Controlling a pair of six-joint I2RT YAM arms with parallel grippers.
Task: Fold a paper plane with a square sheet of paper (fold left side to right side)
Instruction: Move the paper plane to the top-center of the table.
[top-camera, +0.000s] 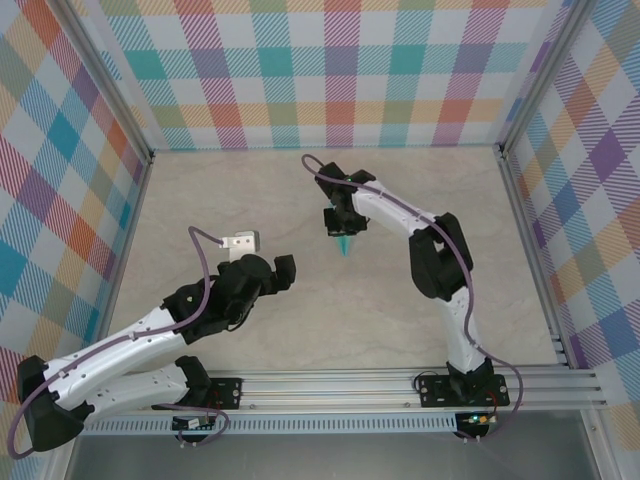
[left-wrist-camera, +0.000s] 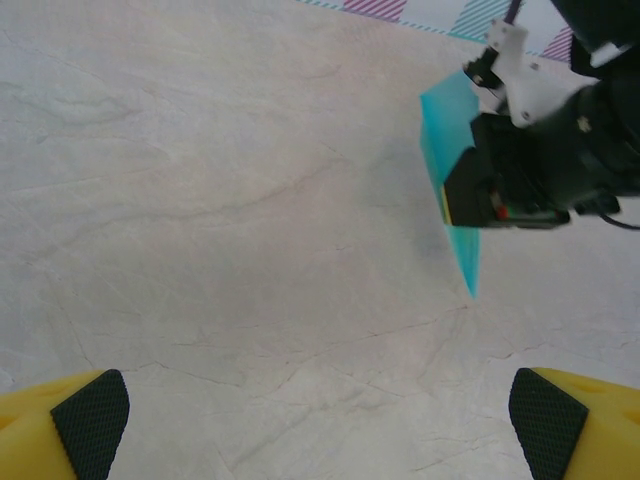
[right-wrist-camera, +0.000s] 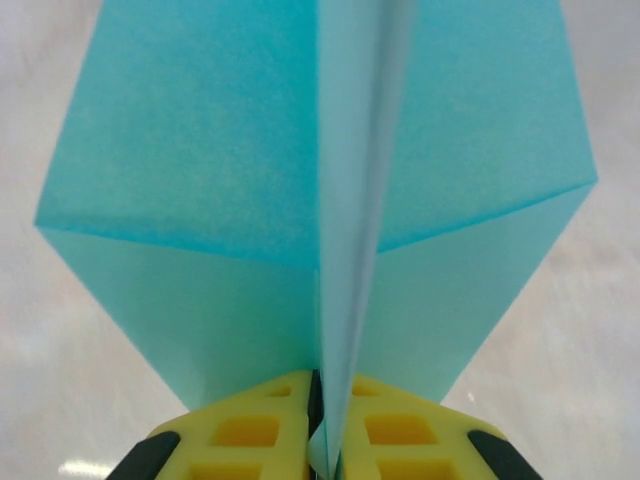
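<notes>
Aluminium rail (top-camera: 330, 385) runs across the near edge of the table (top-camera: 230, 200) and carries both arm bases, the left arm at its left end and the right arm toward its right end. Just beyond the rail's left half, the left arm reaches forward and inward, and the left gripper (left-wrist-camera: 320, 435) hangs over bare marbled tabletop with its jaws spread wide and nothing between them. In its wrist view, its yellow fingers (left-wrist-camera: 90, 420) with black textured pads sit in the two bottom corners. Farther from the rail, about above its middle, the right arm bends back toward the centre and the right gripper (top-camera: 338, 222) is clenched on the paper plane (top-camera: 346, 245). The right wrist view shows the yellow fingertips pressed together on the plane's centre fold, with the turquoise wings spreading to either side above them. From the left wrist camera the plane appears as a slim turquoise dart held clear of the tabletop, its point aimed down and back toward the rail, and a faint shadow lies on the surface beside it. Farthest from the rail, checked walls (top-camera: 330, 70) in many colours close off the back and sides of the table.
</notes>
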